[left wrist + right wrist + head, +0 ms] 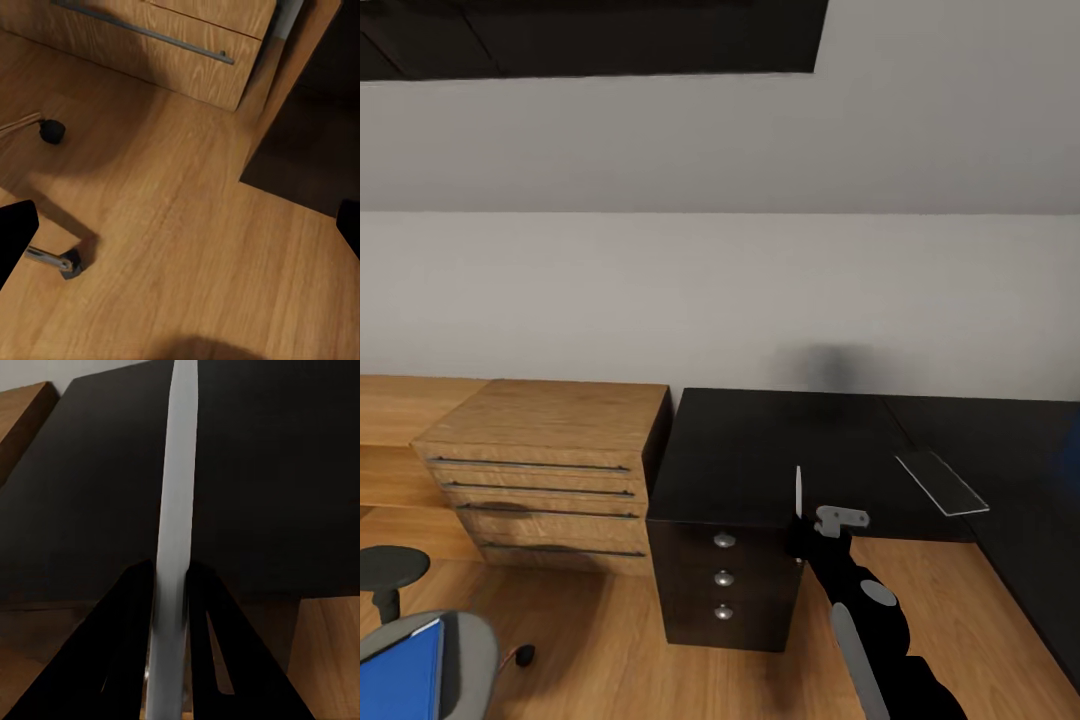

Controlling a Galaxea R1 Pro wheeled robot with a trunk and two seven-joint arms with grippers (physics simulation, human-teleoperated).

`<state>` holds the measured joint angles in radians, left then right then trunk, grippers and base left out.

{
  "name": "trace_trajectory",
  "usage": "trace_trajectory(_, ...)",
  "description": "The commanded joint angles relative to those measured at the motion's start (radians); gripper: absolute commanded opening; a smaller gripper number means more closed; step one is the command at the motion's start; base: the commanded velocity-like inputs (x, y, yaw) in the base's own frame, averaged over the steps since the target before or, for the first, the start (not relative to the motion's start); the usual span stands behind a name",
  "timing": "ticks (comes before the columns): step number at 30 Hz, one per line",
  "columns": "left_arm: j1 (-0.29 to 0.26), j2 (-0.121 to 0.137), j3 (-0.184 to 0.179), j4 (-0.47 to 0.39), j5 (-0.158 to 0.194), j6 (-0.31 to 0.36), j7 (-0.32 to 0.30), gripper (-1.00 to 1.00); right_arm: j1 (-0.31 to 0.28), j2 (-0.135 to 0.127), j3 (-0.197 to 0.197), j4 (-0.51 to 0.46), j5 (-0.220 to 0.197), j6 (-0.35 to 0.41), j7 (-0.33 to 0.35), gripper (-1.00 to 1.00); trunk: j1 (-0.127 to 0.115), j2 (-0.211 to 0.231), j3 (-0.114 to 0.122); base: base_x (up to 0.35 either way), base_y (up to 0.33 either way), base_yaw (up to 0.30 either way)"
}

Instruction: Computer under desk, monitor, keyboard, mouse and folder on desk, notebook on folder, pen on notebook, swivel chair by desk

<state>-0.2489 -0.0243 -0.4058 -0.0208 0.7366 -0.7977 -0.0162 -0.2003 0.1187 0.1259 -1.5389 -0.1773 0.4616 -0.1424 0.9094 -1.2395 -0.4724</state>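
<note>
My right gripper (801, 538) is shut on the pen (798, 492), a slim pale stick held upright over the front edge of the black desk (760, 445), above its drawer unit (724, 580). In the right wrist view the pen (176, 487) runs between the two black fingers (127, 607) with the desk top (270, 472) behind it. A thin dark flat rectangle with pale edges, probably the notebook (941, 482), lies on the desk to the right. The blue folder (400, 680) rests on the swivel chair (472, 645) at the lower left. My left gripper (180, 229) is open over the wood floor.
A light wooden dresser (550, 470) with long bar handles stands against the desk's left side. The chair's black armrest (390, 570) and a castor (523, 655) are near it; castors (52, 131) also show on the floor. The pale wall slopes behind.
</note>
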Motion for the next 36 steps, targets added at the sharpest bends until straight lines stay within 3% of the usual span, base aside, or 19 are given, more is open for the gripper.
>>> trace_trajectory(1, -0.001, -0.006, -0.008, 0.001, 0.012, -0.006, 0.004, 1.0, -0.004, -0.006, -0.004, 0.005, -0.016, -0.002, -0.008, -1.0, 0.001, -0.001, -0.001, 0.0, 0.0, 0.0)
trace_trajectory(6, -0.001, -0.017, -0.007, 0.001, 0.012, -0.005, 0.005, 1.0, -0.003, 0.0, -0.027, 0.033, -0.019, -0.029, -0.011, -1.0, 0.001, -0.001, -0.001, 0.0, 0.0, 0.0)
trace_trajectory(11, -0.001, -0.019, -0.008, 0.001, 0.011, -0.004, 0.004, 1.0, -0.002, -0.001, -0.024, 0.061, -0.023, -0.001, -0.011, -1.0, 0.001, -0.001, -0.001, 0.12, 0.0, 0.0)
trace_trajectory(36, -0.001, -0.017, -0.008, 0.001, 0.01, -0.003, 0.002, 1.0, -0.002, -0.008, -0.026, 0.112, -0.039, 0.005, -0.008, -1.0, 0.001, -0.001, -0.001, 0.308, 0.0, 0.0)
